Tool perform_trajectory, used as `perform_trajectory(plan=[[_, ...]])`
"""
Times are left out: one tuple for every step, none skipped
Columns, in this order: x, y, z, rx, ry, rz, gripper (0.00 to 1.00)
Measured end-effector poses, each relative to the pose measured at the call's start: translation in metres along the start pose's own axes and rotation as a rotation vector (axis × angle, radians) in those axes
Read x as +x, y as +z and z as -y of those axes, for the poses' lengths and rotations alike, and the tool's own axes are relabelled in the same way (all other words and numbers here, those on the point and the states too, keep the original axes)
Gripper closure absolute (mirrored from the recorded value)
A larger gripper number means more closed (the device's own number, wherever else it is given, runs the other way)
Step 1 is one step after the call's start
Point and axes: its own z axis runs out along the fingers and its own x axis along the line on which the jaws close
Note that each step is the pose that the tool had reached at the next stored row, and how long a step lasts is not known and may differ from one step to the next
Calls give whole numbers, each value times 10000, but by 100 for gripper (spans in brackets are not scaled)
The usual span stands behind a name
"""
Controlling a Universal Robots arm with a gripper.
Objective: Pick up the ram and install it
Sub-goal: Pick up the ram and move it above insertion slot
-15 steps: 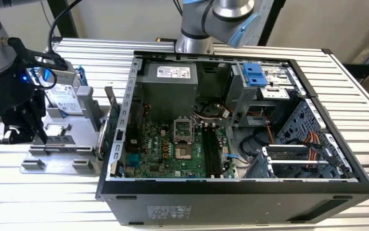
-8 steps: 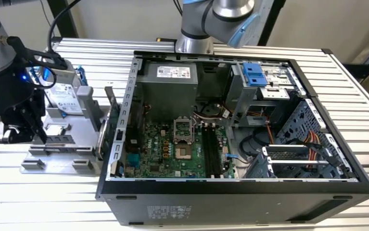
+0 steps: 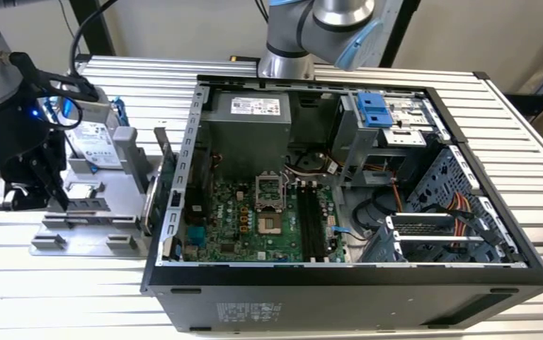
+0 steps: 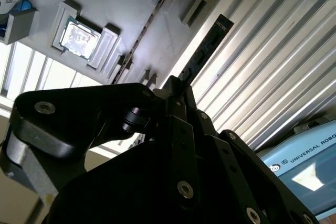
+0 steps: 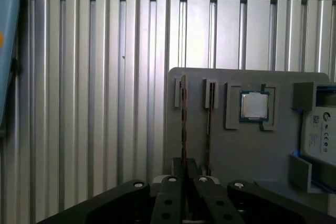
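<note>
In the first wrist view, gripper (image 5: 187, 176) drawn nearly together, clamped on the near end of the ram (image 5: 184, 124). Ram standing on edge at the outermost slot of the gray tray (image 5: 247, 150), lengthwise along the slatted table (image 5: 105, 103); impossible to tell whether seated in the slot or lifted clear. Just beside it, a second memory stick (image 5: 209, 129) upright in its own slot, then the silver CPU (image 5: 254, 105), then the hard drive (image 5: 317, 129). In the exterior view, tray at 9 o'clock from the open computer case (image 3: 347, 280), dark wrist of the arm at the tray's 9 o'clock end, hard drive toward the tray's 12 o'clock end.
</note>
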Motion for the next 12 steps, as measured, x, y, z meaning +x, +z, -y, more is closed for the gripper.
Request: perform_trajectory(plan=[[0,-3,0,0,1,-1,100],[0,-7,0,-1,0,-1,100],[0,-9,0,0,0,0,100],[0,-14,-1,-1,0,-1,100],[0,-20,-1,-2,0,-1,100],[0,-26,-1,-1,1,-1,100],[0,-32,-1,1,0,0,100],[0,-41,-2,0,1,0,100],[1,-49,-2,0,0,0,100],[1,-56,-2,-1,0,-1,100],[1,-63,-2,-1,0,0,100],[1,-68,-2,1,0,1,100]])
